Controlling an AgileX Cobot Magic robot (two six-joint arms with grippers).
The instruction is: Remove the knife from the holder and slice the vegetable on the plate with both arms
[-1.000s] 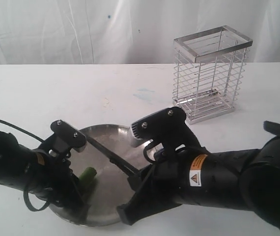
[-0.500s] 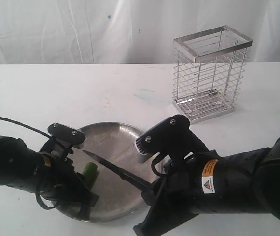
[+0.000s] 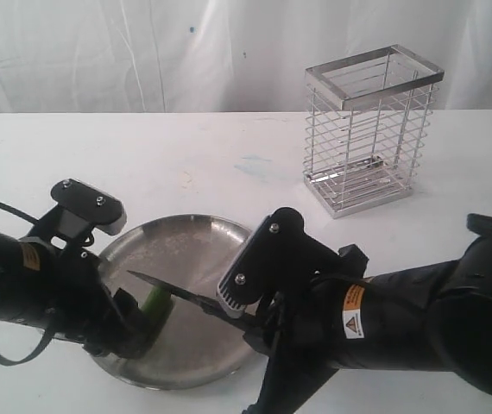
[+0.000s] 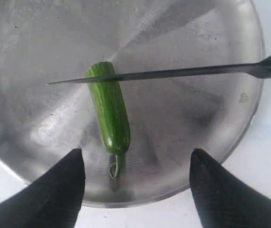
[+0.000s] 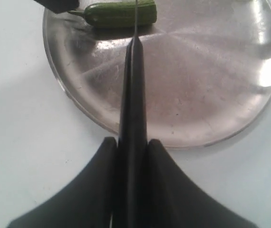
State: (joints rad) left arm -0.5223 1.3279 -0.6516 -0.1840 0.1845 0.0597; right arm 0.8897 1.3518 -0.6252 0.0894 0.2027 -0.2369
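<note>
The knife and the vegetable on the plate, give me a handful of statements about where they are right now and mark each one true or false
1. The knife is still standing in the holder. False: the right gripper holds it by the handle over the plate.
2. The blade crosses the vegetable near its cut end, away from the stem. True.
3. The left gripper is clamped on the vegetable. False: its fingers are spread wide apart, one on each side of the stem end, touching nothing.
4. The holder stands on the table beyond the plate. True.
5. The vegetable lies on the bare table. False: it lies on the plate.
</note>
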